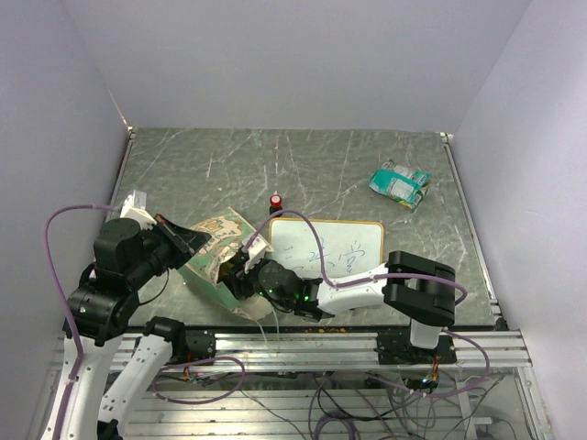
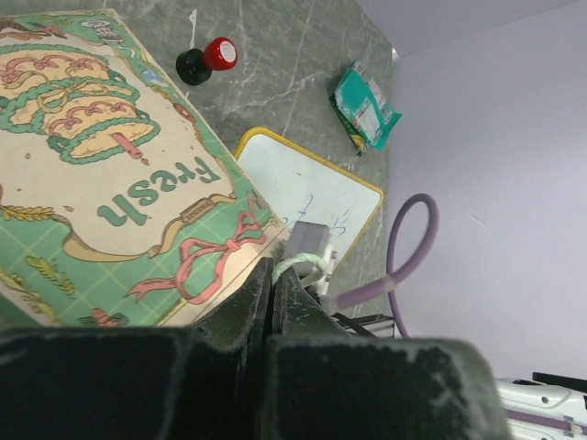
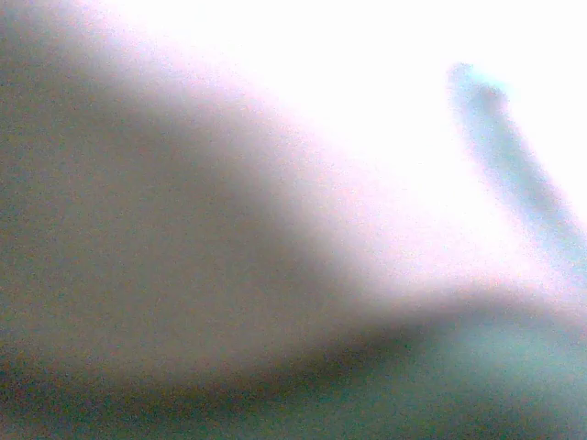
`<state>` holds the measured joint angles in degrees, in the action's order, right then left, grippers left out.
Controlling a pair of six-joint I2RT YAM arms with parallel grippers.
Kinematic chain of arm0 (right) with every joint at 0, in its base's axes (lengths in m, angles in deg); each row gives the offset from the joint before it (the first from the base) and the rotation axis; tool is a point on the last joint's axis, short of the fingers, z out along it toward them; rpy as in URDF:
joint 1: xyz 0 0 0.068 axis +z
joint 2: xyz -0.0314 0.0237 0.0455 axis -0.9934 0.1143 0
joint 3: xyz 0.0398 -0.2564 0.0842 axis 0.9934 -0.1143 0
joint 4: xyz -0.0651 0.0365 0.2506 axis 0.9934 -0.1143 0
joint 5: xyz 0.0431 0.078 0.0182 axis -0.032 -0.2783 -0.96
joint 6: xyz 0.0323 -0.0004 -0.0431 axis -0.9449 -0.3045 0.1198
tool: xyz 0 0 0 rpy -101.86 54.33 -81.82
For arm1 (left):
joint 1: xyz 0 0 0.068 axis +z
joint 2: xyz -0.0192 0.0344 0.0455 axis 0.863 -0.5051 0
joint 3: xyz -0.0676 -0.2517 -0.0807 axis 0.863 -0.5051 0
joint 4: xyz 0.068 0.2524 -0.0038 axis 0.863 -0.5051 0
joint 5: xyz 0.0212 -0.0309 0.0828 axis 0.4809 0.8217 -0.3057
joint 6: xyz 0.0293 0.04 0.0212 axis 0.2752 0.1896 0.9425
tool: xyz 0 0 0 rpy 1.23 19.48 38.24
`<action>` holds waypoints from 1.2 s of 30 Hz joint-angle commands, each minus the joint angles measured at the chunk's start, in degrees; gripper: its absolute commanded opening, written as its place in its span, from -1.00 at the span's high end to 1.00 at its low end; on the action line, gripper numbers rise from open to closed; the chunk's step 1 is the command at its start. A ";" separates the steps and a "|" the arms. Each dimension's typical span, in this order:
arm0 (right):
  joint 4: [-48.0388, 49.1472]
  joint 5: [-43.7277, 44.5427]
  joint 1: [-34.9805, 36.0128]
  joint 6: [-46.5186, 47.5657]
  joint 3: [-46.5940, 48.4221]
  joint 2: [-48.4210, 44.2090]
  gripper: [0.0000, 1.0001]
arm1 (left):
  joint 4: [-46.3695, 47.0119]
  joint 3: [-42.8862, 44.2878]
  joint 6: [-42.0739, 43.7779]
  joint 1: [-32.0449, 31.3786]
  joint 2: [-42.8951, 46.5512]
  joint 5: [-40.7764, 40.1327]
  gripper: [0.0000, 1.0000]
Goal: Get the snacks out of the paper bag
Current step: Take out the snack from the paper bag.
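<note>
Left gripper [image 2: 272, 269]: clamped shut on paper bag [image 2: 110, 183] handle
Right gripper [image 1: 241, 269]: inside bag mouth, jaw width cannot be told
Green snack packet [image 1: 400, 184]: near table [image 1: 275, 165] far right corner

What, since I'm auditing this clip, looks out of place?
The paper bag lies tipped on its side at the near left, its mouth hiding the right gripper; the right wrist view is only blur.

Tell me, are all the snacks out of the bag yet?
Not yet. One green snack lies out on the table. The left end effector pinches the bag while the right end effector reaches into its mouth. What is left inside is hidden.
</note>
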<state>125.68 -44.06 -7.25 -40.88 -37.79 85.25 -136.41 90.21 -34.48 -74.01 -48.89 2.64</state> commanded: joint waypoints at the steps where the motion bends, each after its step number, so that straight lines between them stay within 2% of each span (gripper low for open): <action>1: 0.32 2.73 -0.05 0.66 -0.93 2.57 0.00 | 1.56 3.63 1.25 -0.16 -0.56 0.68 0.86; 4: 0.48 1.62 0.02 1.58 -0.78 3.10 0.13 | 1.09 4.41 1.80 -0.15 -1.21 0.62 0.86; 8: -0.66 -0.93 0.09 1.96 -0.60 0.48 0.56 | 1.42 3.94 1.80 -0.19 -1.08 0.12 0.86; 14: -6.75 -3.13 0.28 3.50 -0.04 -7.01 1.00 | 1.66 3.71 2.15 -0.15 -1.12 -1.39 0.86; 19: -7.82 -4.30 0.18 0.08 -3.48 -15.55 1.00 | 1.47 4.48 2.45 -0.23 -1.53 -3.09 0.86; 24: -26.19 -3.67 -0.06 -5.56 0.49 -22.85 1.00 | 0.71 6.39 2.72 -0.14 -2.93 -5.36 0.86; 30: -40.32 -8.83 -0.08 -2.89 4.74 -29.54 1.00 | -1.04 8.94 5.02 -0.16 -6.85 -7.09 0.86; 36: -62.51 -3.23 -0.07 0.35 16.12 -33.21 1.00 | -2.37 10.39 5.61 -0.16 -9.28 -9.41 0.86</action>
<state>78.53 -50.90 -7.25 -42.92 -30.05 55.17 -137.62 97.75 -30.56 -74.01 -56.85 -3.52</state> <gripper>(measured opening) 0.018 0.072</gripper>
